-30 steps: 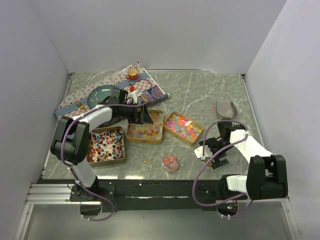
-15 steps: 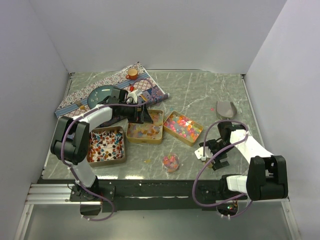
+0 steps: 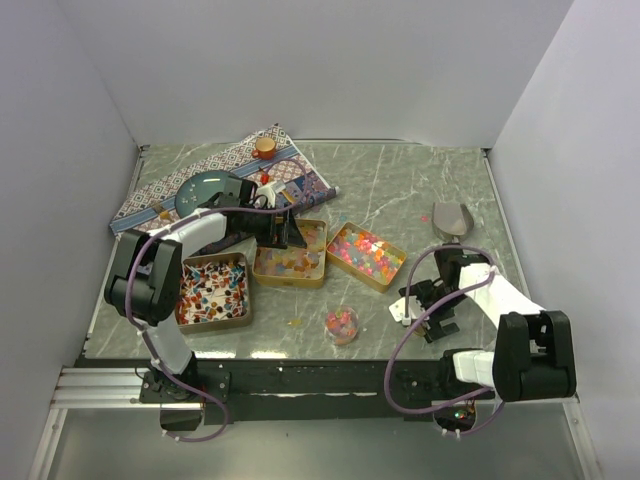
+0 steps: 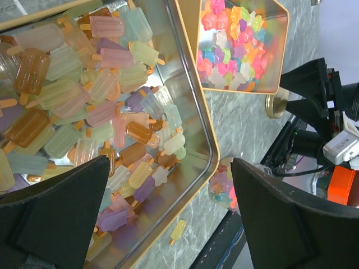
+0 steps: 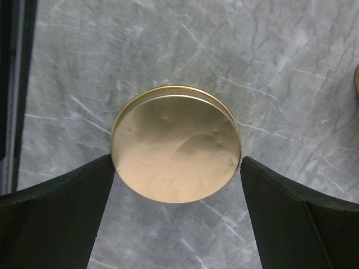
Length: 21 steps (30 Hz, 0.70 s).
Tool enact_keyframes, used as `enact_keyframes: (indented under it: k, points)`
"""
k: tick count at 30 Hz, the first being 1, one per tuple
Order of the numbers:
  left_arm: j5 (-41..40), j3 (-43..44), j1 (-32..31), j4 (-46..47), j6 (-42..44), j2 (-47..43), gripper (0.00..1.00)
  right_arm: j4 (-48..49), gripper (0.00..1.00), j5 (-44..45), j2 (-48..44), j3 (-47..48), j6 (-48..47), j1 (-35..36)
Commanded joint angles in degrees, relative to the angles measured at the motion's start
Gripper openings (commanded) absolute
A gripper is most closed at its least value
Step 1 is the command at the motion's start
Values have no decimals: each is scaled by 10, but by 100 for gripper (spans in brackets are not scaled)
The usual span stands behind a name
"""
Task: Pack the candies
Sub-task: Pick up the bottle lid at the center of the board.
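Observation:
Three gold tins hold the candies: red-white-black ones point(image 3: 212, 290), pale lolly-shaped ones point(image 3: 290, 257) and bright star-shaped ones point(image 3: 366, 255). My left gripper point(image 3: 288, 234) hangs open over the middle tin's point(image 4: 193, 106) far end, with lolly candies point(image 4: 106, 112) below its fingers. One yellow candy point(image 4: 178, 230) lies loose on the table outside that tin. A small clear cup of bright candies point(image 3: 341, 323) stands near the front edge. My right gripper point(image 5: 176, 162) is open, a fingertip at each side of a round tan disc point(image 5: 176, 143) lying flat on the table.
A patterned cloth point(image 3: 225, 178) at the back left carries a teal plate point(image 3: 203, 188) and an orange mug point(image 3: 265, 146). A grey scoop point(image 3: 452, 217) lies at the right. White walls close in the table on three sides.
The right gripper has shifted slightly toward the near edge. The left arm has barely moved. Both grippers stay open.

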Motion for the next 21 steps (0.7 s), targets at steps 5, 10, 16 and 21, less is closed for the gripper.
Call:
enact_keyframes:
  k: [5,10,16,21]
  points:
    - [12,19,-2,11,0,-3,97,15,92,-11,19,16,-26,0]
    - [10,19,-2,5,5,-16,97,-22,83,-54,-14,43,0,0]
    - [14,10,0,20,-1,-40,97,-125,82,-116,-88,148,36,14]
    - [5,-1,1,28,-5,-74,97,-124,82,-134,-96,221,134,104]
